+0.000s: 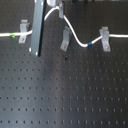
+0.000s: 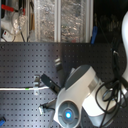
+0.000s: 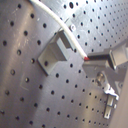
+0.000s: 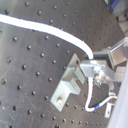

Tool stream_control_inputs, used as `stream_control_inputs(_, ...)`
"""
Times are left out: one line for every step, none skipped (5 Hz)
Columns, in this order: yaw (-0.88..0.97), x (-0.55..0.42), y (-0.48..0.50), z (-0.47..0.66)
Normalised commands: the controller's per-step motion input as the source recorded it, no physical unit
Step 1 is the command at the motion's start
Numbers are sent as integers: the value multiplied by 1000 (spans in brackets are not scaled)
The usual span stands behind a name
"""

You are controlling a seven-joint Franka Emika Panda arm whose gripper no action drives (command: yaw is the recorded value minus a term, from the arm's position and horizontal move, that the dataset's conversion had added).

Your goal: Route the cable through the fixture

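The white cable [image 1: 76, 38] lies across the black perforated board. It passes the left fixture [image 1: 22, 31], with its green band [image 1: 11, 35] at the first exterior view's left. From there it arches up to my gripper [image 1: 54, 7], drops past the top of the middle fixture [image 1: 65, 39], and runs through the right fixture [image 1: 105, 38] after its blue band [image 1: 90, 44]. In both wrist views the cable [image 3: 60, 24] [image 4: 45, 29] reaches my gripper [image 3: 89, 58] [image 4: 92, 62], which is shut on it just above a fixture [image 3: 56, 51] [image 4: 69, 84]. I cannot tell whether the cable sits in that slot.
A grey bar [image 1: 36, 30] hangs from the arm in front of the cable near the left fixture. In the second exterior view the arm's white body [image 2: 80, 97] covers the lower right part of the board [image 2: 20, 60]. Shelves with clutter [image 2: 45, 20] stand behind.
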Motion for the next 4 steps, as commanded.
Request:
stream_control_inputs(0,-52,26,335)
stream_control_inputs(-34,-1,0,-47)
stream_control_inputs(0,2,21,523)
stream_control_inputs(-43,-119,-4,611)
